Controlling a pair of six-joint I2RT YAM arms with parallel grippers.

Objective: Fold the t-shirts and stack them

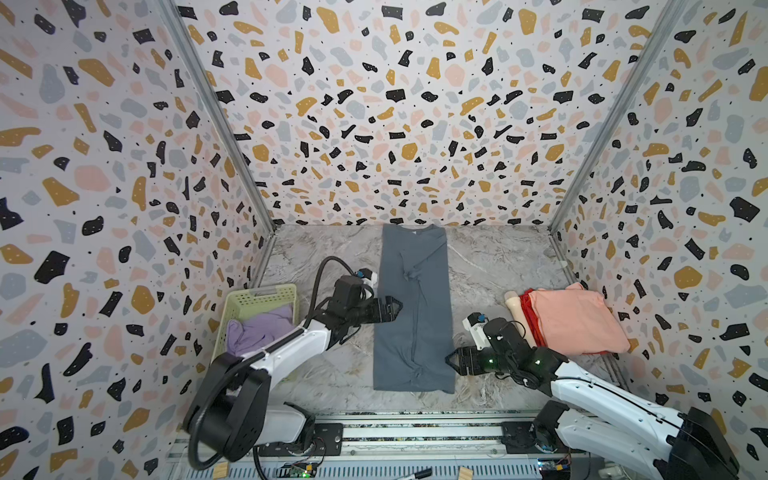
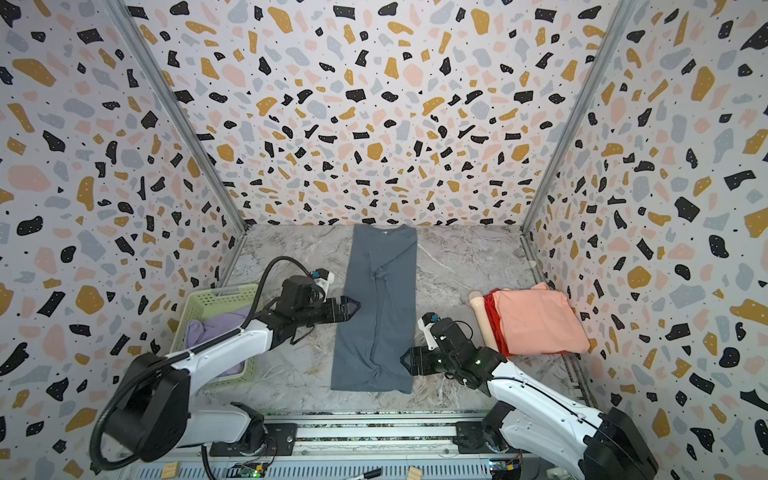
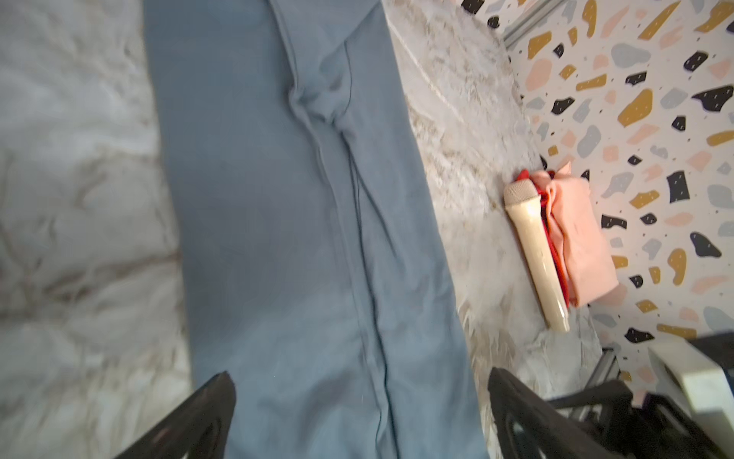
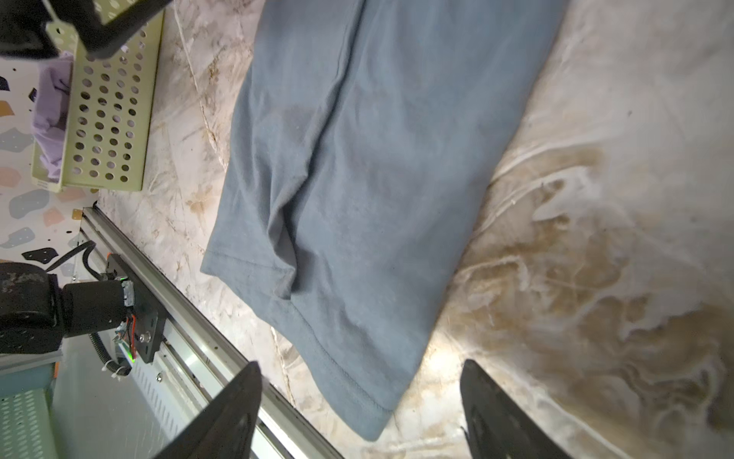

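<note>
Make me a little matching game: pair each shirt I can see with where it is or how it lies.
Shirts:
1. blue-grey shirt
2. pink shirt
3. lilac shirt
4. red shirt

Places:
A. crumpled inside the green basket
B. laid out as a long strip down the middle of the table
C. folded, lying on top of another shirt at the table's right side
D. beneath another shirt, only its edge showing

Pairs: 1-B, 2-C, 3-A, 4-D

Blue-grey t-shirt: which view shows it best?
Both top views: the whole blue-grey t-shirt shows, collar to hem. The left wrist view catches only its creased middle, the right wrist view only its hem end.
</note>
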